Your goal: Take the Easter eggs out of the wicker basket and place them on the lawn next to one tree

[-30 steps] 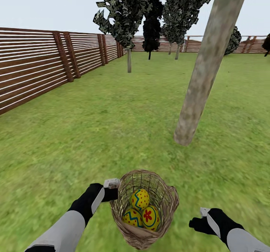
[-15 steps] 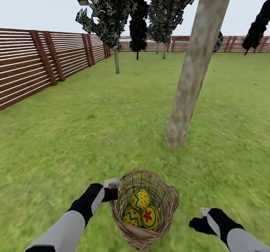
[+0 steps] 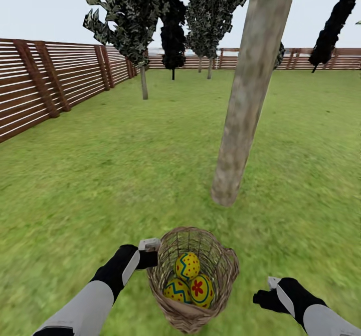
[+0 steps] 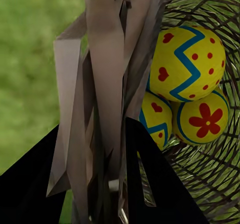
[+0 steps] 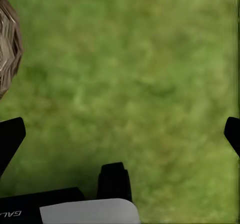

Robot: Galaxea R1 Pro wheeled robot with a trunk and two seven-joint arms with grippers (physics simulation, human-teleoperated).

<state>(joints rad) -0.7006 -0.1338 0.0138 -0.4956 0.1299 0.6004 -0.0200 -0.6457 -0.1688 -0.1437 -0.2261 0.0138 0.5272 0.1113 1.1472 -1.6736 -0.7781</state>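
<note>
1. The wicker basket (image 3: 193, 278) is hanging above the lawn (image 3: 100, 176), carried at its rim by the left tool (image 3: 150, 250), which is sitting on the basket's fence-ward side.
2. In the left wrist view the left tool (image 4: 125, 139) is clamping narrow on the flat wicker strips of the basket (image 4: 200, 174) rim, its dark fingers (image 4: 150, 174) pressing the weave between them.
3. All three Easter eggs (image 3: 188, 266) are lying inside the basket: one dotted egg is resting on top, and two more are sitting under it, one with a blue zigzag, one with a red flower.
4. In the left wrist view the Easter eggs (image 4: 187, 64) are crowding together, touching one another against the basket wall.
5. The tree (image 3: 245, 100) with the pale mottled trunk is standing just beyond the basket, leaning, its foot meeting the grass a little past the rim.
6. The right tool (image 3: 268, 290) is hovering over the grass on the basket's far side from the left tool, apart from the basket.
7. In the right wrist view the right tool (image 5: 120, 134) is gaping wide with bare lawn (image 5: 140, 74) between its tips and the basket (image 5: 7, 49) edge at one side.
8. A brown slat fence (image 3: 45, 85) is running behind the tree, and dark trees (image 3: 130, 20) are standing farther back.
</note>
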